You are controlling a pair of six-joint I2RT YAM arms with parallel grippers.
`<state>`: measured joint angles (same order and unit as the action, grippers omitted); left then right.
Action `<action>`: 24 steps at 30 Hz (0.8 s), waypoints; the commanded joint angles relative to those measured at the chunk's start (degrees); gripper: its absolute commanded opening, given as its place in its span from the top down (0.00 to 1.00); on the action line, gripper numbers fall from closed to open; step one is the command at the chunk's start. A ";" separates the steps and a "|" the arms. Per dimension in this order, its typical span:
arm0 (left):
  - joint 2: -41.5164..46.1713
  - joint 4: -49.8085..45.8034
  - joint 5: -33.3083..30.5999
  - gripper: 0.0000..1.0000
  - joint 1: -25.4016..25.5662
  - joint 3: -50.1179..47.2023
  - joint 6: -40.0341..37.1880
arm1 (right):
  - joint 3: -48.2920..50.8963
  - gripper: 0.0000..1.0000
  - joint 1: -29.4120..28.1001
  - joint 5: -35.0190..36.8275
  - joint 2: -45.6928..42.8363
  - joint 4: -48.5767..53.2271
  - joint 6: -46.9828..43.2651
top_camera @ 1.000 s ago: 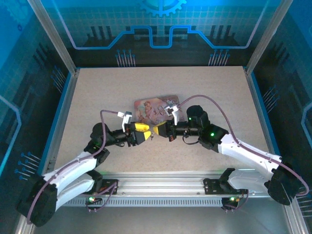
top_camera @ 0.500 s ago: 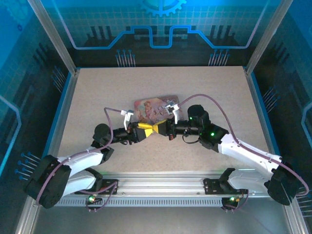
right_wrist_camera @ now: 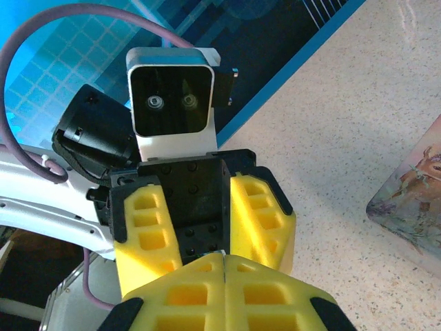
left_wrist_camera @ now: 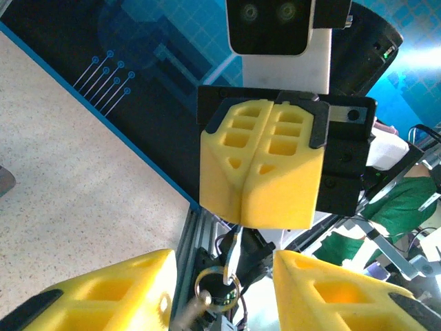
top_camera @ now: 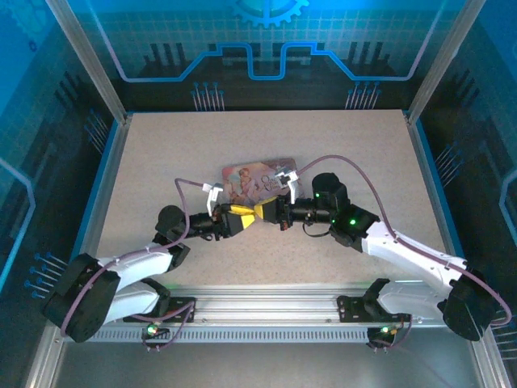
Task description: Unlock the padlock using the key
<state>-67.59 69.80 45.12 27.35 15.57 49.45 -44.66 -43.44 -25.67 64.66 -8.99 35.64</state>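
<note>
My right gripper (top_camera: 265, 212) and left gripper (top_camera: 241, 217) meet tip to tip just in front of the pink tin (top_camera: 257, 179). In the left wrist view the right gripper (left_wrist_camera: 253, 186) is shut on a slim silvery key (left_wrist_camera: 236, 249). The key hangs from its yellow pads with a ring (left_wrist_camera: 218, 283) and a blurred metal piece (left_wrist_camera: 189, 310) on it. My left gripper (left_wrist_camera: 222, 267) is open, with one finger on each side of the key and not touching it. From the right wrist, a thin silver edge of the key (right_wrist_camera: 224, 256) shows in the shut seam. I cannot make out the padlock.
The tin lies flat on the speckled table (top_camera: 161, 162), behind the two grippers. A blue-edged wall (top_camera: 103, 174) borders the table on the left. The metal rail (top_camera: 266, 311) with the arm bases runs along the near edge.
The left gripper has stayed close to the right gripper's tips, and its jaws have narrowed around the hanging key. The right gripper has stayed shut and nearly still.
</note>
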 commanded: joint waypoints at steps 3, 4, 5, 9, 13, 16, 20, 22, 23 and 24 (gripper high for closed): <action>-0.79 3.29 1.33 0.66 0.56 0.03 -0.23 | 0.72 1.00 0.30 0.71 -0.96 -2.21 0.66; -0.79 3.21 1.35 0.68 0.55 -0.02 -0.23 | 0.70 1.00 0.30 0.79 -1.05 -2.17 0.66; -0.79 3.19 1.23 0.71 0.57 0.01 -0.23 | 0.75 1.00 0.31 0.89 -1.03 -2.17 0.61; -0.63 2.94 0.89 0.92 0.51 -0.10 -0.21 | 0.83 1.00 0.32 0.89 -1.03 -2.17 0.75; 0.20 1.92 0.06 1.00 0.51 -0.37 -0.73 | 1.05 1.00 0.34 1.17 -0.92 -2.02 0.75; 2.07 -1.15 -1.44 1.00 0.21 -0.94 -2.36 | 1.03 0.85 0.30 3.16 -1.61 0.26 0.57; 7.92 -13.02 -5.33 1.00 -0.49 -1.84 -7.59 | 0.54 0.32 0.49 9.79 -4.10 7.73 0.66; 13.52 -28.56 -9.74 1.00 -0.46 -0.85 -13.62 | 0.50 0.25 0.43 15.88 -5.39 12.98 0.90; 16.18 -35.99 -12.12 1.00 -0.46 -0.15 -16.29 | 0.42 0.24 0.24 19.17 -5.51 15.69 1.22; 19.28 -43.45 -15.00 1.00 -0.47 0.75 -19.30 | 0.11 0.24 -0.27 23.35 -5.39 19.01 1.44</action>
<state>-54.00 48.10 37.76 27.20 14.94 40.12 -43.92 -43.44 -13.52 60.10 0.03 36.51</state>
